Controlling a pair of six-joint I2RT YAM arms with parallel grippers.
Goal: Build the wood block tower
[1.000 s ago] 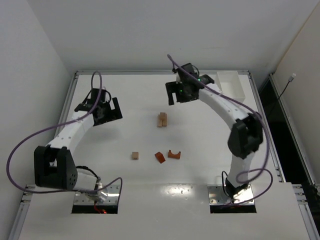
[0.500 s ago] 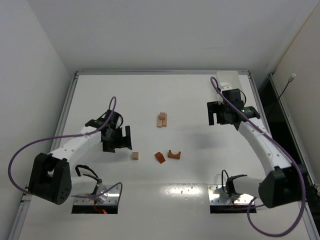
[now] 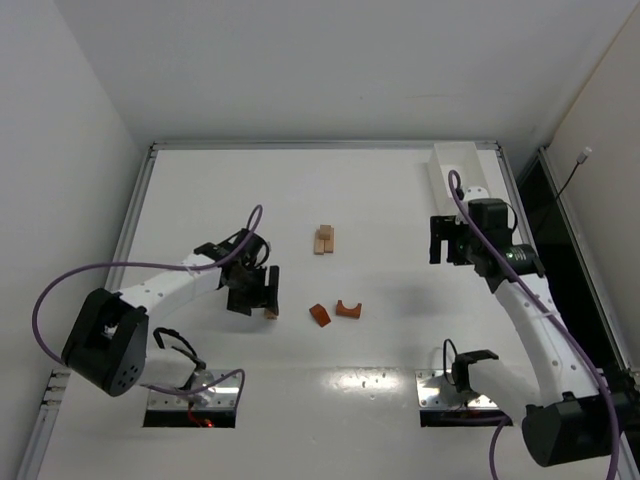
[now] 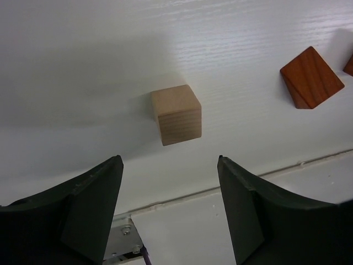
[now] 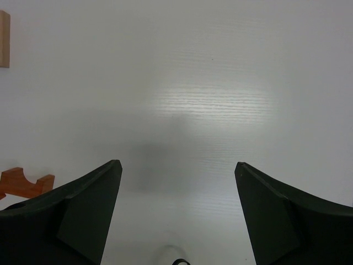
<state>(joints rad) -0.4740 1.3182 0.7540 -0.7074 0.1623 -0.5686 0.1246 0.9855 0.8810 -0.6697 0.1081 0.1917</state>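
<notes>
A small stack of pale tan blocks (image 3: 324, 239) stands mid-table. A loose tan cube (image 3: 270, 313), a reddish-orange wedge (image 3: 319, 315) and an orange arch (image 3: 348, 308) lie nearer the front. My left gripper (image 3: 256, 298) is open and empty, hovering just left of the cube. In the left wrist view the cube (image 4: 176, 114) sits ahead of the open gripper (image 4: 168, 160), apart from it, with the wedge (image 4: 310, 78) to the right. My right gripper (image 3: 448, 240) is open and empty over bare table at the right. Its wrist view (image 5: 176, 164) shows the arch (image 5: 25, 182) at the left edge.
A white rectangular tray (image 3: 458, 170) stands at the back right corner, behind the right gripper. The table's raised metal rim (image 3: 320, 145) runs along the back and sides. White walls enclose the table on the left and behind.
My left gripper has moved right and toward the front, ending beside the tan cube. My right gripper has swung from above the tan stack out to the right side. No block has moved.
</notes>
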